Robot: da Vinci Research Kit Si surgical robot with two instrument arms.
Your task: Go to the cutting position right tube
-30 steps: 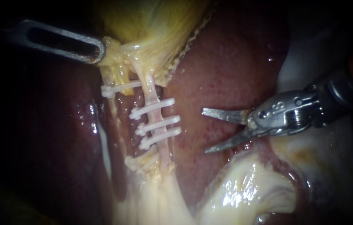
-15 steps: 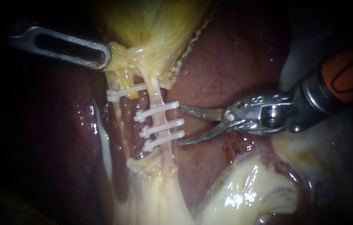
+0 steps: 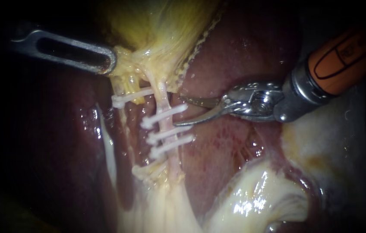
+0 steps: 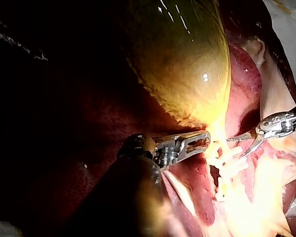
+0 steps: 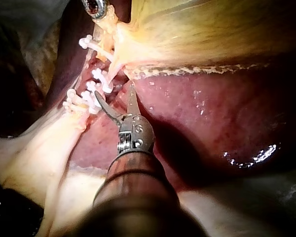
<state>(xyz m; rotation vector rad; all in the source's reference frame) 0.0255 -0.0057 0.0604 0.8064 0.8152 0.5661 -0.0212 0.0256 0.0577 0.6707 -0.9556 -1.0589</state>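
The right tube (image 3: 164, 110) runs pale down from the yellow gallbladder (image 3: 157, 26) and carries three white clips (image 3: 168, 133). One more clip (image 3: 131, 95) sits on the thinner left tube. My right instrument (image 3: 178, 111) comes in from the upper right with its blades open; their tips stand just right of the tube, around the end of the topmost of the three clips. In the right wrist view the same open blades (image 5: 113, 89) point at the clips (image 5: 96, 81). My left instrument (image 3: 107, 60) is shut on the gallbladder's neck, also seen as jaws (image 4: 200, 140).
Dark red liver (image 3: 235, 56) lies behind and to the right of the tubes. Pale glistening tissue (image 3: 252, 198) fills the lower right. Yellowish fatty strands (image 3: 153, 170) sit below the lowest clip.
My right instrument has moved left and up across the liver to the right tube, its blades staying open. My left instrument shifted slightly right, holding the gallbladder's neck.
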